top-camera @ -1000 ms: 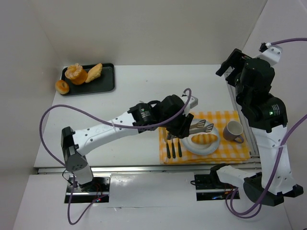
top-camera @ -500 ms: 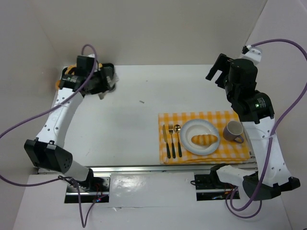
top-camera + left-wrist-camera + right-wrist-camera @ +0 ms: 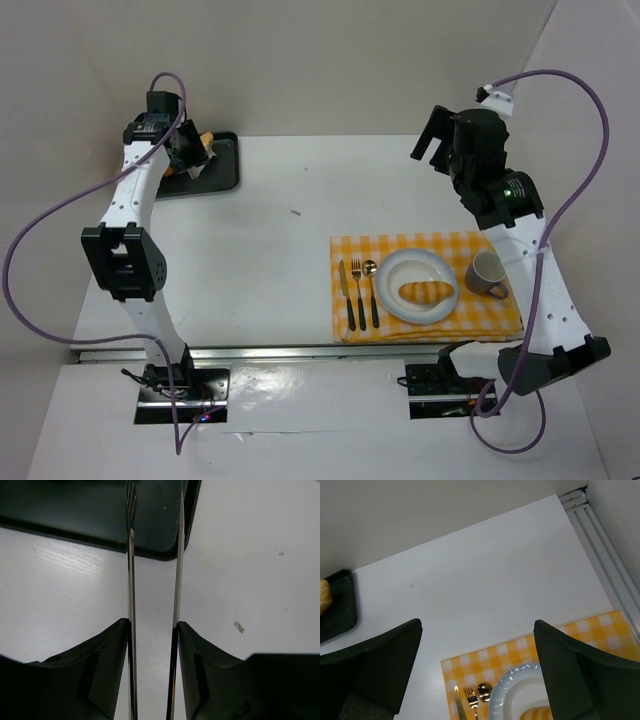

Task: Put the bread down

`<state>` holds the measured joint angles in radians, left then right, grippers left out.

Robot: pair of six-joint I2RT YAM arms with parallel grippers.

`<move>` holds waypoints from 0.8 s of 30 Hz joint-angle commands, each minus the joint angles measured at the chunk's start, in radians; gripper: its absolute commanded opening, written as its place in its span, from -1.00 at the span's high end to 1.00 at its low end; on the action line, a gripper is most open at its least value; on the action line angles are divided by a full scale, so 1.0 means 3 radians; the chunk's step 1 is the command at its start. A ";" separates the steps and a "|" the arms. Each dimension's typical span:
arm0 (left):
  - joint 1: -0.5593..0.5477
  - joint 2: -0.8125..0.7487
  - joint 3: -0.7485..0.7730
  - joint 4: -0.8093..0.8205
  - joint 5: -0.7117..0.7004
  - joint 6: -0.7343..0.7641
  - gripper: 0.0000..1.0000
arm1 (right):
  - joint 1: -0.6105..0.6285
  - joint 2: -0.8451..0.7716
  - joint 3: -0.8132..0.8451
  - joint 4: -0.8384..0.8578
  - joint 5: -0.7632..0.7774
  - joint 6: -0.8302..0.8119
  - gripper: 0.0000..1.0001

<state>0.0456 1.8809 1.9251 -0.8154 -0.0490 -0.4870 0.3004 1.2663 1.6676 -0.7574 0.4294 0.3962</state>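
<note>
White table (image 3: 270,240) carries, nearest the arms, a yellow checked mat (image 3: 492,316) where a bread roll (image 3: 427,291) lies on the plate (image 3: 393,274), cutlery (image 3: 358,296) on its left, a mug (image 3: 487,273) on its right. Farther back the right gripper (image 3: 477,624) hangs spread wide. Over the far-left tray (image 3: 70,520), the left gripper (image 3: 153,625) pinches tongs (image 3: 130,570), blades parted.

A golden, ridged oblong bread roll (image 3: 427,291) lies flat across the round white plate (image 3: 396,270); other brown bread pieces (image 3: 205,141) sit in the black tray (image 3: 224,168) at the tabletop's (image 3: 290,250) far-left corner
</note>
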 commanded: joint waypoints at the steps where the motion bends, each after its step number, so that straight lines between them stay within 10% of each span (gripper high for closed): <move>1: 0.0022 0.0203 0.0368 0.0161 -0.0163 0.0155 -0.11 | -0.0020 0.0084 0.0056 0.0173 0.0001 -0.0068 -1.00; 24: -0.0556 0.1272 0.1084 0.0248 -0.1754 0.1020 -0.25 | -0.0020 0.0381 0.0250 0.0111 0.0036 -0.0068 -1.00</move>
<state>-0.1219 2.2608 2.2059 -0.7811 -0.4946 -0.2096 0.3000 1.3663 1.7027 -0.7544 0.4297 0.3912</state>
